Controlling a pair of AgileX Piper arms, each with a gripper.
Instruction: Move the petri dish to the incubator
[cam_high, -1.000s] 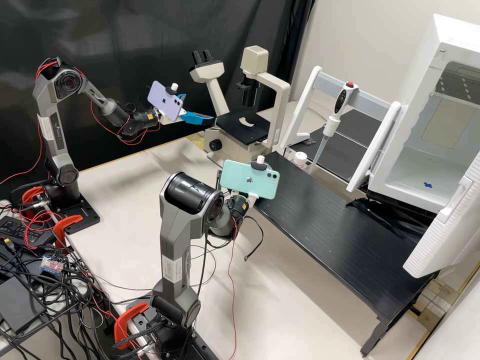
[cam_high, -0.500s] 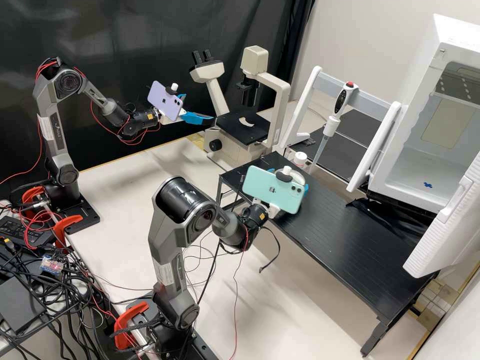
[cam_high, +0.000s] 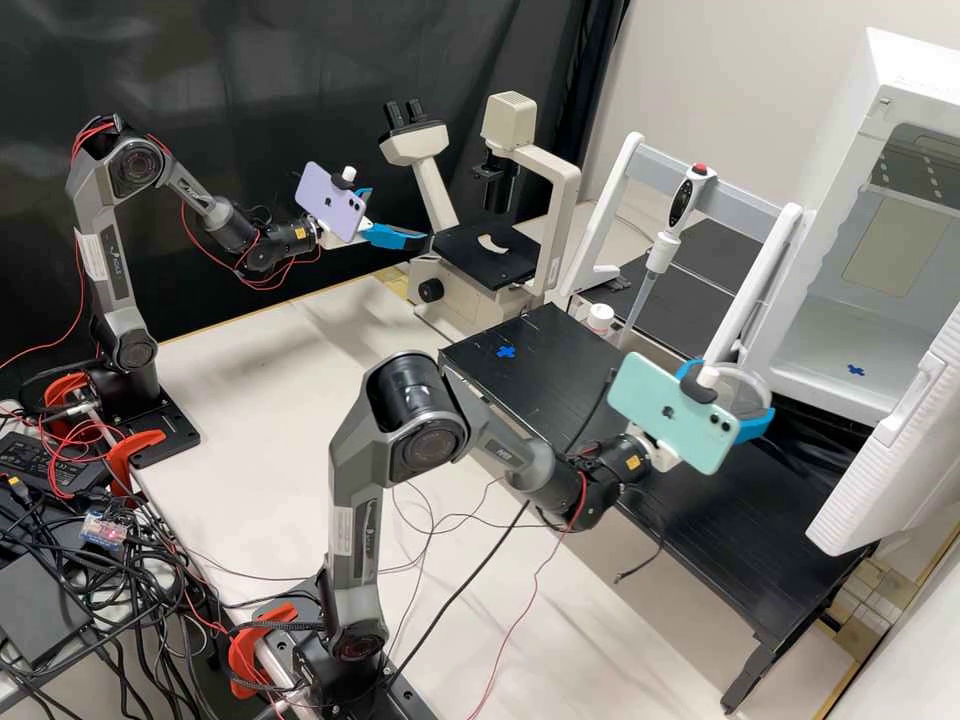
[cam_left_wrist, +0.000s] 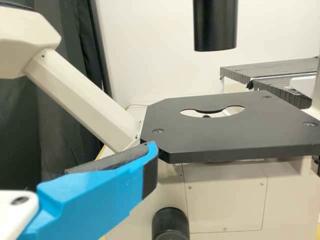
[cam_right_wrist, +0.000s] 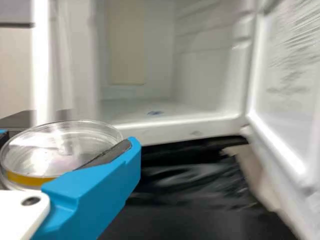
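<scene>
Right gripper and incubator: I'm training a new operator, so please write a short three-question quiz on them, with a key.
1. What does the right gripper hold?
(a) a pipette
(b) the petri dish
(c) a microscope slide

2. True or false: the incubator stands open.

3. Fill in the colour: the small mark on the incubator's floor is ____.

Key: 1 b; 2 true; 3 blue
</scene>
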